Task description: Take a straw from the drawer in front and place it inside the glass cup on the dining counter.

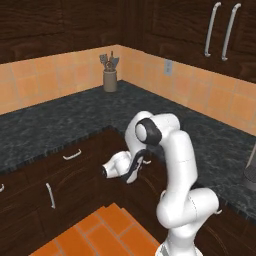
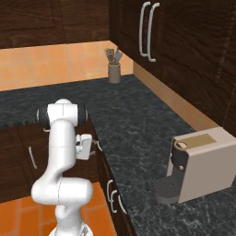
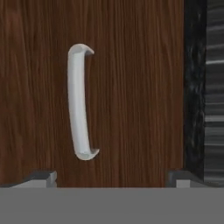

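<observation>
The drawer (image 3: 131, 100) stands closed. Its dark brown wooden front faces the hand, and its curved silver bar handle (image 3: 78, 105) runs top to bottom in the rolled hand view. My gripper (image 3: 113, 178) is open a short way in front of it, with the handle left of centre between the fingertips (image 3: 41, 177) and nothing held. In the right base view the gripper (image 2: 92, 147) points at the handle (image 2: 98, 146) under the counter edge. The straw, the glass cup and the dining counter are out of view.
Black speckled granite counter (image 1: 60, 125) wraps the corner above dark cabinets. A utensil holder (image 1: 110, 77) stands in the far corner and a coffee machine (image 2: 203, 166) at the near right. Another drawer handle (image 1: 72, 155) is on the left run. Orange floor tiles (image 1: 105, 232) lie below.
</observation>
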